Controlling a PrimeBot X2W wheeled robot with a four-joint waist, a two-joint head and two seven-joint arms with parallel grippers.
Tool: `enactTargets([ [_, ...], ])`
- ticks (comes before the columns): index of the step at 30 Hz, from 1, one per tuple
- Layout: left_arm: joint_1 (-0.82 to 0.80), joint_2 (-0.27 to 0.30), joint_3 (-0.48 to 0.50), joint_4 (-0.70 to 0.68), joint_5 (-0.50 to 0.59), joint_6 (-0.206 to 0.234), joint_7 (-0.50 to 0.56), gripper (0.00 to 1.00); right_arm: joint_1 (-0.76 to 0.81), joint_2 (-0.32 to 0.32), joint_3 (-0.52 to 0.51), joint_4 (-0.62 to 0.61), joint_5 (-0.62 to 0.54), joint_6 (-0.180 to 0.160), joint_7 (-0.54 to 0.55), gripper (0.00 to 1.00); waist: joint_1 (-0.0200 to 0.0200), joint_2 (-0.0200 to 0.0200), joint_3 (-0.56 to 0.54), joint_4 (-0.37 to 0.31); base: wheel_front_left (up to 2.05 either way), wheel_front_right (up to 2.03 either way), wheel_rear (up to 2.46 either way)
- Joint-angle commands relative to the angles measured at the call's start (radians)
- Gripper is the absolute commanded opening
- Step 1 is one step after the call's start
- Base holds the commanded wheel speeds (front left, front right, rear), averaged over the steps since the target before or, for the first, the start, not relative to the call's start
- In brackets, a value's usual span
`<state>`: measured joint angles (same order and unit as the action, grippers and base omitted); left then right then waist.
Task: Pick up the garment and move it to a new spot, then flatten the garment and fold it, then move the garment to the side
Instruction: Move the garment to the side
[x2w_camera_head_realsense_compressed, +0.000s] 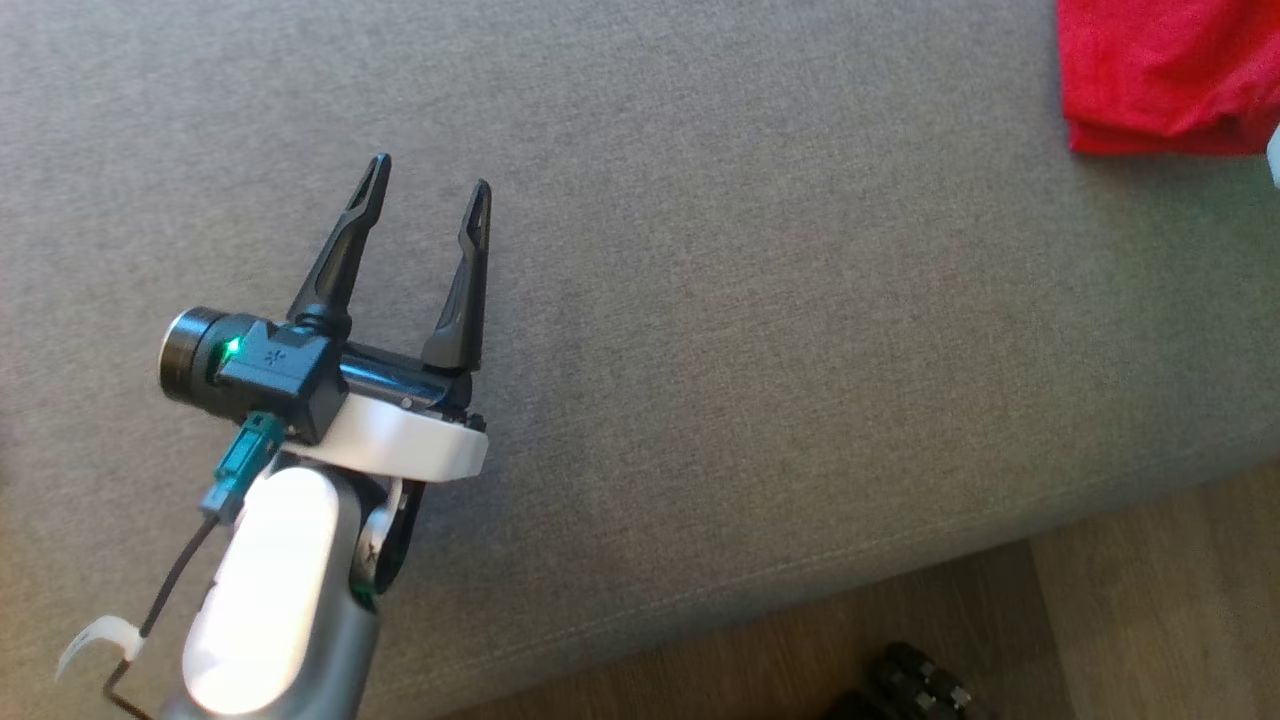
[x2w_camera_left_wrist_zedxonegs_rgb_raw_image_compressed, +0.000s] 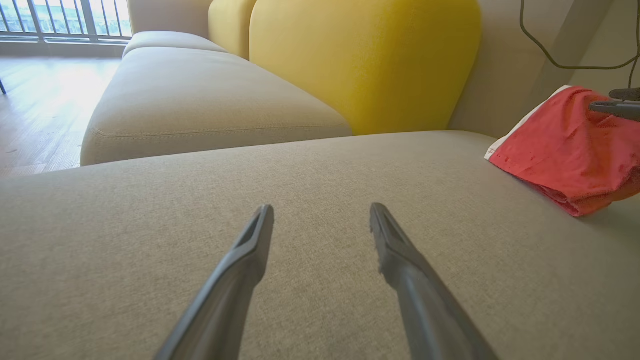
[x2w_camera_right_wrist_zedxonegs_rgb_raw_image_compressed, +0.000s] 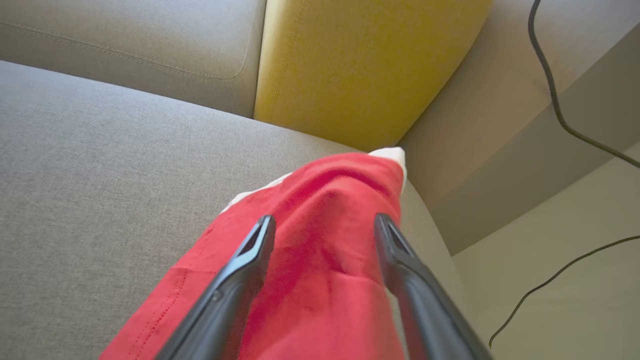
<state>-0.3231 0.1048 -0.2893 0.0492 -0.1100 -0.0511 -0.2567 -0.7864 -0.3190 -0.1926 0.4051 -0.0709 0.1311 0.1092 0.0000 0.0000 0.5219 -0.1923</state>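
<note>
**L pincer (x2w_camera_head_realsense_compressed: 432, 172) and R pincer (x2w_camera_right_wrist_zedxonegs_rgb_raw_image_compressed: 325, 217) both apart; garment (x2w_camera_head_realsense_compressed: 1150, 70) at far right of seat**

L pincer: fingers spread wide, nothing between them, nothing touched. From head cam, at lower left over bare grey seat cushion (x2w_camera_head_realsense_compressed: 750, 300), tips pointing away from robot and a bit to the right. Pale forearm (x2w_camera_head_realsense_compressed: 270, 600) below it, w/ green light (x2w_camera_head_realsense_compressed: 232, 348) on the black wrist block, teal plug (x2w_camera_head_realsense_compressed: 245, 455) and thin black lead (x2w_camera_head_realsense_compressed: 170, 590) at the side. From its own wrist cam, low over the seat, cloth weave sharp under both tips.

R pincer: fingers likewise apart, straddling the garment from above. Red cloth between and under both fingers, not pinched. Tips touching the cloth or not: hard to tell from that angle, prob. just above it. In L wrist cam, fingertips (x2w_camera_left_wrist_zedxonegs_rgb_raw_image_compressed: 620, 109) at the right edge, by the top of the red heap.

Garment: red, folded, several layers showing at the near edge, row of stitching along one side. Lying on the seat's far right corner, well apart from L pincer. White cloth edge (x2w_camera_right_wrist_zedxonegs_rgb_raw_image_compressed: 390, 155) poking out beneath it at the back. Just beside the yellow back cushion (x2w_camera_right_wrist_zedxonegs_rgb_raw_image_compressed: 360, 65).

Rest: second seat (x2w_camera_left_wrist_zedxonegs_rgb_raw_image_compressed: 200, 100) in upper left of L wrist cam, w/ another yellow cushion behind. Wood floor (x2w_camera_head_realsense_compressed: 1150, 620) along the seat's front edge, dark ribbed object (x2w_camera_head_realsense_compressed: 920, 685) on it at the bottom of head cam. Black cable (x2w_camera_right_wrist_zedxonegs_rgb_raw_image_compressed: 550, 95) hanging down the pale wall (x2w_camera_right_wrist_zedxonegs_rgb_raw_image_compressed: 575, 280). Window railing (x2w_camera_left_wrist_zedxonegs_rgb_raw_image_compressed: 60, 17) at top left of L wrist cam, floor bright below it.
</note>
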Motion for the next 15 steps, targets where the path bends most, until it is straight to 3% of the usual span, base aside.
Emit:
enactTargets([
  [1, -0.01, 0.001, 0.031, -0.026, -0.008, 0.006, -0.005, 1.0, 0.003, -0.012, 0.006, -0.05, -0.011, 0.0, 0.0, 1.0, 0.0, 0.0, -0.015, 0.011, 0.0, 0.0, 0.0],
  [9, 0.01, -0.021, 0.04, -0.019, -0.021, 0.013, -0.005, 1.0, -0.002, 0.029, 0.036, -0.112, -0.009, 0.0, -0.003, 1.0, 0.0, 0.0, -0.064, 0.047, 0.0, 0.0, 0.0],
  [15, 0.04, -0.033, 0.068, -0.007, -0.032, 0.029, -0.005, 1.0, 0.015, 0.128, 0.116, -0.161, 0.061, 0.0, -0.054, 1.0, 0.0, 0.0, -0.139, 0.076, 0.0, 0.0, 0.0],
])
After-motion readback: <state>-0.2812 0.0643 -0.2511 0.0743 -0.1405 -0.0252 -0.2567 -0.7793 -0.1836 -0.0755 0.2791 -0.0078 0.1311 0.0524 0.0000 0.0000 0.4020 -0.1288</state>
